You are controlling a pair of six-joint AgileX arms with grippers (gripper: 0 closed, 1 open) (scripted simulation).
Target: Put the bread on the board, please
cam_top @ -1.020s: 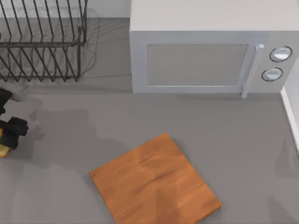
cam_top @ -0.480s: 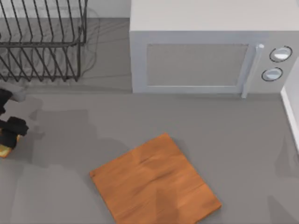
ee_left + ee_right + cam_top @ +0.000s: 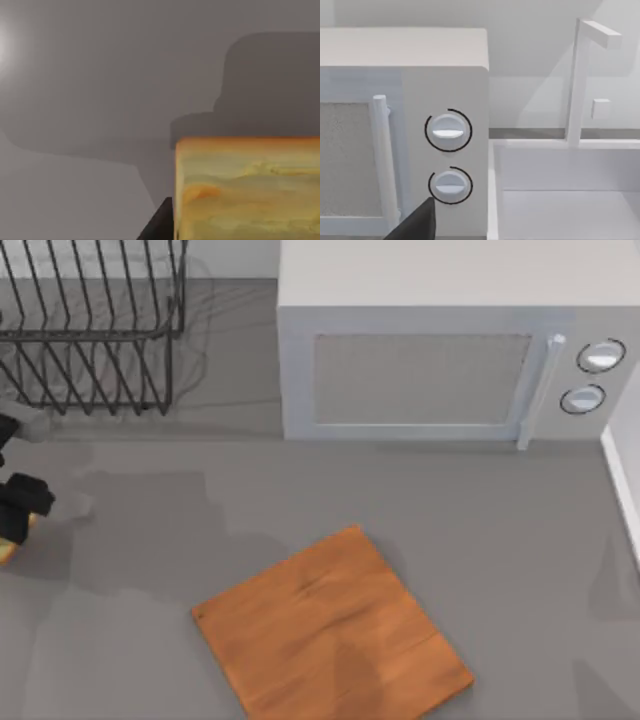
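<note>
The bread is a golden-yellow block with a toasted orange top. It sits in my left gripper, which is shut on it at the far left edge of the table. It hangs above the grey tabletop and casts a shadow below. In the top view a sliver of the bread peeks out under the black gripper. The board, square orange-brown wood, lies flat at the front centre, well to the right of the left gripper. My right gripper is parked off to the right, facing the microwave's knobs.
A white microwave with its door shut stands at the back, behind the board. A black wire dish rack stands at the back left, just behind the left gripper. A white sink borders the table's right side.
My left gripper has moved with the bread toward the back of the table and slightly left. The board has stayed put.
</note>
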